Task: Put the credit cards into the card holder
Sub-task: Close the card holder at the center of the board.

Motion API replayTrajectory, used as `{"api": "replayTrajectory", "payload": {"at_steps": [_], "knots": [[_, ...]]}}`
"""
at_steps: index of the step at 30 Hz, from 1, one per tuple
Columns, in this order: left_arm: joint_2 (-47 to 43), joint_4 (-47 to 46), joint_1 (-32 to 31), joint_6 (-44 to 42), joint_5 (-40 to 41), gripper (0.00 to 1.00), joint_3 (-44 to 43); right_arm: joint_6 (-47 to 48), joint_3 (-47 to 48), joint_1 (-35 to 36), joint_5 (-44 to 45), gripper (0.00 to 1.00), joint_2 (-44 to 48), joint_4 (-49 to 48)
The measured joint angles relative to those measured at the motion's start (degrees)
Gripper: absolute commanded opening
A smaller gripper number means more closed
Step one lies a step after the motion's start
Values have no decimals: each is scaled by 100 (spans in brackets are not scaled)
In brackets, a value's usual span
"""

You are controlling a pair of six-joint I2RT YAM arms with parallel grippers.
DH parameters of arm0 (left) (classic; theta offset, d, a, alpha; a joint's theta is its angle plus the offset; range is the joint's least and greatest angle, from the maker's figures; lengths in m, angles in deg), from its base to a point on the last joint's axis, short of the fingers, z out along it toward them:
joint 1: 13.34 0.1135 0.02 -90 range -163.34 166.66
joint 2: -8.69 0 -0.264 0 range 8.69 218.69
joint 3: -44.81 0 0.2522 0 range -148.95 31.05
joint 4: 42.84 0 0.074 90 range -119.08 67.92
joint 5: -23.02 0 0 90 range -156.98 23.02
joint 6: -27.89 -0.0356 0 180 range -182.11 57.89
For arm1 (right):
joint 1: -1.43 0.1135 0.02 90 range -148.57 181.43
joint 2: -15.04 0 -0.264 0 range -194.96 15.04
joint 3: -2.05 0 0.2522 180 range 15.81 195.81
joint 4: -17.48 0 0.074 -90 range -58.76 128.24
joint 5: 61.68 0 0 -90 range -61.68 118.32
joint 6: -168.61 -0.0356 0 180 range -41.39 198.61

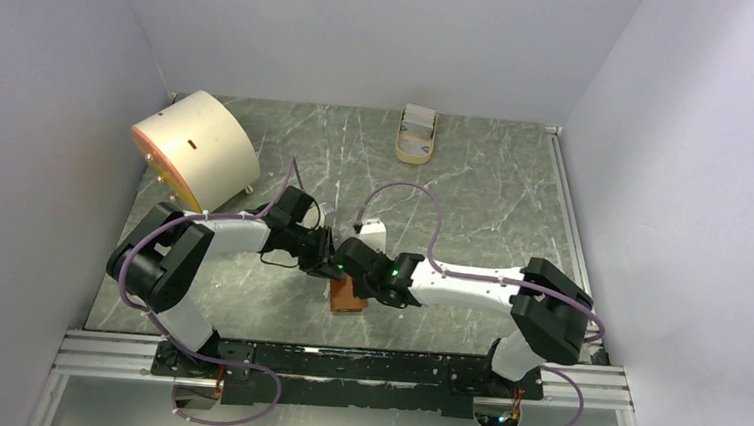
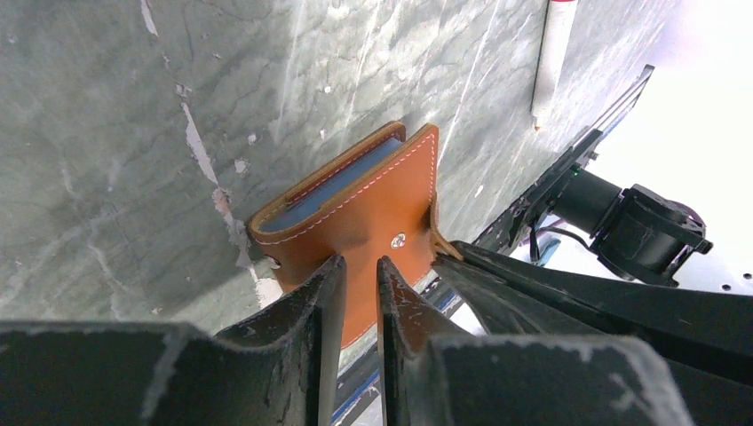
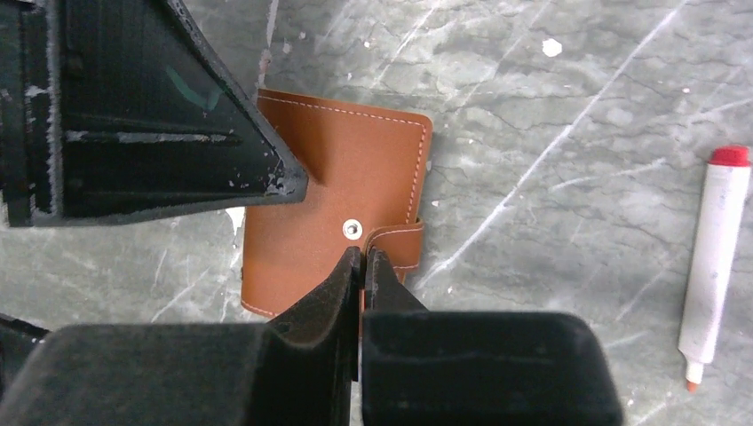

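We take this for a robotics lab test cell. 3 plain pale walls [image 1: 366, 32] box in a grey marble-patterned table [image 1: 495, 181]. 2 robot arms, the left arm [image 1: 236, 233] and the right arm [image 1: 478, 285], stand bolted to a black rail [image 1: 362, 364] on aluminium framing [image 1: 102, 354] at its near edge, and purple cables [image 1: 405, 185] loop along both arms.

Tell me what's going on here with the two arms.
Both arms meet over the folded brown card holder lying on the table. The left gripper, fingers nearly together, sits at its cover. The right gripper has its shut fingertips at the snap tab. Neither holds a card.
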Motion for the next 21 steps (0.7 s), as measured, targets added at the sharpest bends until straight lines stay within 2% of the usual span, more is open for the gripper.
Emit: {"api": "replayTrajectory", "payload": {"at_steps": [7,12,15,19,21], "knots": [[0,-2,0,-2,-7,25,2,216,179,-46,-254,18,-472,-133],[0,-2,0,-2,-4,25,2,243,208,-46,-304,20,-507,-164],[0,-2,0,-2,-7,25,2,238,210,-46,-321,15,-487,-160],[0,-2,0,-2,-7,25,2,221,210,-46,-321,0,-428,-125],[0,-13,0,0,-7,25,11,208,210,-55,-319,0,-389,-98]]}}
